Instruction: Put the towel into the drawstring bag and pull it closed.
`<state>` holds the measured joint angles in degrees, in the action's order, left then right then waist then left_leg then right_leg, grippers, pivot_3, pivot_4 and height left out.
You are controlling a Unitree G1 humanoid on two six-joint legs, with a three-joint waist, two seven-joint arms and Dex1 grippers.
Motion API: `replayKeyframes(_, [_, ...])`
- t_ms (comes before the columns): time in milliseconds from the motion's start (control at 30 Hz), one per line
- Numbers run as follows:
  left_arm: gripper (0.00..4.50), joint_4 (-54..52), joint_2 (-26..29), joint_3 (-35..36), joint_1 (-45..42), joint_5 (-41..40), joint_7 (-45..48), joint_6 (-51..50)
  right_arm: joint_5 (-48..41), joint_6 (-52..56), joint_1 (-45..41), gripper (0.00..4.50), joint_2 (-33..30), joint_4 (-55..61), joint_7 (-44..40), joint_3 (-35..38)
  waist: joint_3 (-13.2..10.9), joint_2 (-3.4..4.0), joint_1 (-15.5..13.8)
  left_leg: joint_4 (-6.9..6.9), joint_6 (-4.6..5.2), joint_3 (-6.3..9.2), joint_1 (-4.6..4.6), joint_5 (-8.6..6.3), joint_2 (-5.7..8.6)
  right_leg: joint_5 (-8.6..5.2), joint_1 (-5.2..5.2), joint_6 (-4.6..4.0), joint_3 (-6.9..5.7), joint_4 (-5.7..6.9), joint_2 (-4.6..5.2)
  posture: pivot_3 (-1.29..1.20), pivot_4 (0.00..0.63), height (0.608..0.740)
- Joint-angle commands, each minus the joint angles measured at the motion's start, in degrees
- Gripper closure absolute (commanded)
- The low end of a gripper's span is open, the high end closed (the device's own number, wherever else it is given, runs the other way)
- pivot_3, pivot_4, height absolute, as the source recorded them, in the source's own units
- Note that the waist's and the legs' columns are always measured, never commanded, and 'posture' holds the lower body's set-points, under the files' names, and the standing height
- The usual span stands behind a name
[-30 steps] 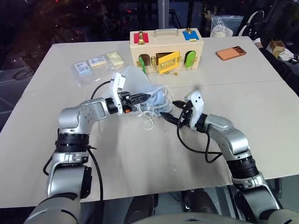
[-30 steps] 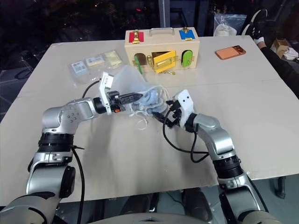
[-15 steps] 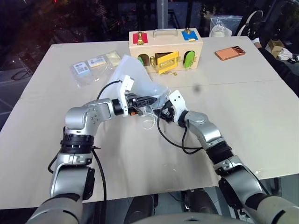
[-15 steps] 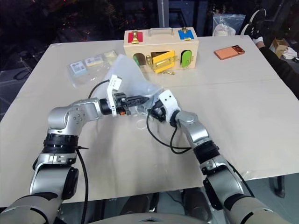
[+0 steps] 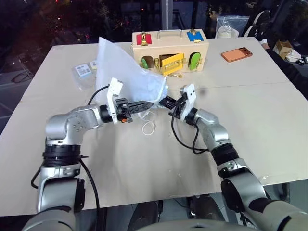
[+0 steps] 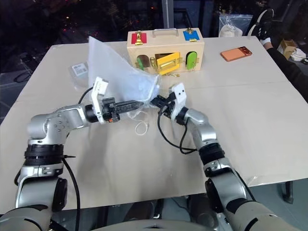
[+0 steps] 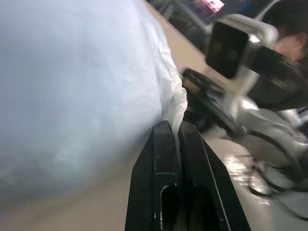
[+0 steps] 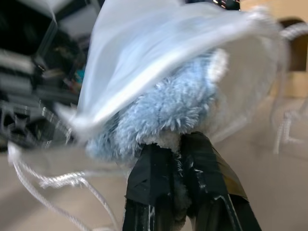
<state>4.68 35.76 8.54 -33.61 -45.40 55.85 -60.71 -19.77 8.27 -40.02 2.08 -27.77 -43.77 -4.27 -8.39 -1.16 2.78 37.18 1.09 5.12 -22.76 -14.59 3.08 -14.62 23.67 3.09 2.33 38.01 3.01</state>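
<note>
The drawstring bag (image 5: 129, 72) is held up off the surface (image 5: 260, 120), its translucent white body rising in a tall peak toward the far left and partly covering the clear packets (image 5: 84, 72) lying behind it. The left claw (image 5: 150, 103) points level toward the right, its two black fingers (image 7: 166, 159) pressed together on a fold of the bag's edge, as the left wrist view shows plainly. The right claw (image 5: 166, 102) comes in from the other side, its tip just beside the left one at the bag's mouth, and its fingers (image 8: 156, 173) are pinched on the towel (image 8: 168, 113), whose fluffy light blue pile and paler edge bulge out past them. Most of the towel sits under the thin fabric (the mouth drapes over it like a hood), with the gripped end at the opening. A loop of the white cord (image 5: 147, 127) hangs from the mouth down to the surface between the two arms. Farther back stand a wooden latch box (image 5: 171, 49) with coloured fittings and an orange phone (image 5: 237, 54).
</note>
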Motion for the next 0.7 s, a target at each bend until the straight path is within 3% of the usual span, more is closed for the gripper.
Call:
replayKeyframes(33, [4.50, -4.60, -3.42, -0.42, -1.27, -5.87, -0.57, -5.25, -1.22, 1.68, -2.33, 4.48, 0.46, 4.05, -4.92, -2.20, 0.00, 0.00, -0.20, 0.01, 0.00, 0.00, 0.00, 0.00, 0.00, 0.00, -0.01, 0.00, 0.00, 0.00, 0.00, 0.00, 0.150, 0.740])
replayKeyframes(200, [4.50, -3.27, -9.33, 1.15, -5.72, -11.25, -4.49, -12.36, -3.06, 3.69, -4.18, 4.48, 3.69, 1.78, -10.63, -3.86, 0.00, -0.01, -0.29, 0.05, 0.00, 0.02, 0.00, 0.00, 0.01, 0.00, -0.02, 0.00, -0.03, 0.03, 0.00, 0.00, 0.150, 0.740])
replayKeyframes(367, [4.50, -3.43, -7.05, 1.63, -3.92, -9.88, -4.55, -12.51, -10.45, 10.46, -2.40, 4.48, 4.11, 3.84, -11.45, 2.40, 0.01, -0.01, 0.69, 0.00, -0.01, 0.04, 0.02, 0.00, 0.00, 0.00, 0.00, 0.00, -0.01, 0.03, 0.00, 0.00, 0.150, 0.740])
replayKeyframes(567, [4.50, -4.66, -9.15, -1.89, -3.78, -6.86, -5.02, -7.81, 4.53, 2.35, -2.32, 4.48, 1.55, -5.99, -1.04, -2.93, 0.01, -0.01, 0.59, 0.02, -0.01, 0.03, 0.02, 0.00, 0.02, 0.00, -0.01, 0.00, 0.00, 0.02, 0.01, 0.00, 0.150, 0.740])
replayKeyframes(700, [4.50, -0.49, -6.84, -6.74, -4.45, 2.55, -3.37, 2.06, 10.81, -1.05, -0.84, 4.48, -0.90, -5.99, 3.61, -5.13, 0.01, -0.01, 0.57, 0.02, -0.02, 0.00, 0.00, 0.01, 0.05, 0.00, 0.01, 0.00, 0.03, 0.02, 0.02, 0.00, 0.150, 0.740])
